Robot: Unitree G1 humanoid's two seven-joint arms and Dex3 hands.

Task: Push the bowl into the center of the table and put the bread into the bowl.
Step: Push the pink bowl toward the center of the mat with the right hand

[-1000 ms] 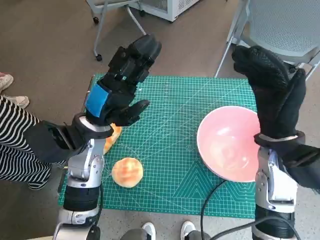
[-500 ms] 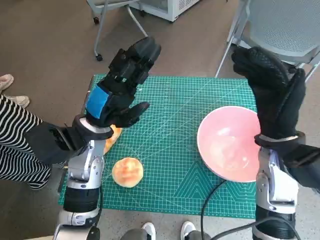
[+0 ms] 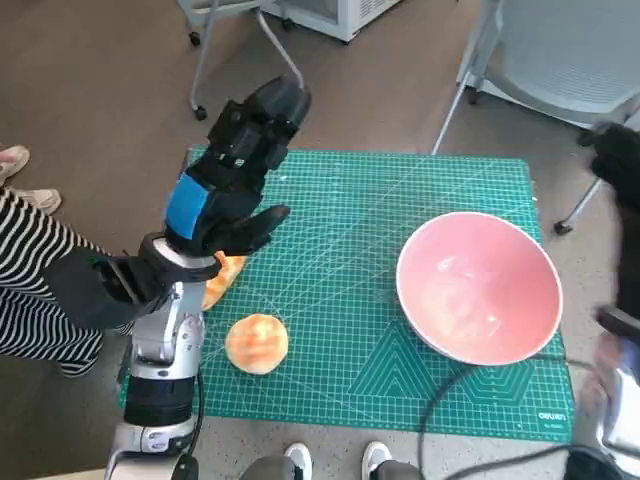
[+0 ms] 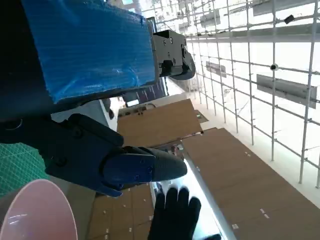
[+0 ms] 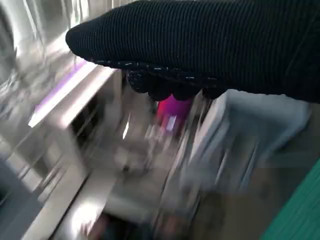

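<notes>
the room is evenly and softly lit, with faint shadows on the green cutting mat (image 3: 400, 230). pale glare sits inside the pink bowl (image 3: 478, 287). the right hand (image 3: 620, 165) smears at the frame edge. the right wrist view is heavily motion-blurred; bright windows wash out the left wrist view.

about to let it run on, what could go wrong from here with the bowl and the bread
1. The pink bowl sits near the right edge of the green mat, and the right hand is blurred beside it; a clumsy push might tip it off.
2. The left hand hangs raised and empty above the table; lowering onto the round bread could squash or roll it.
</notes>
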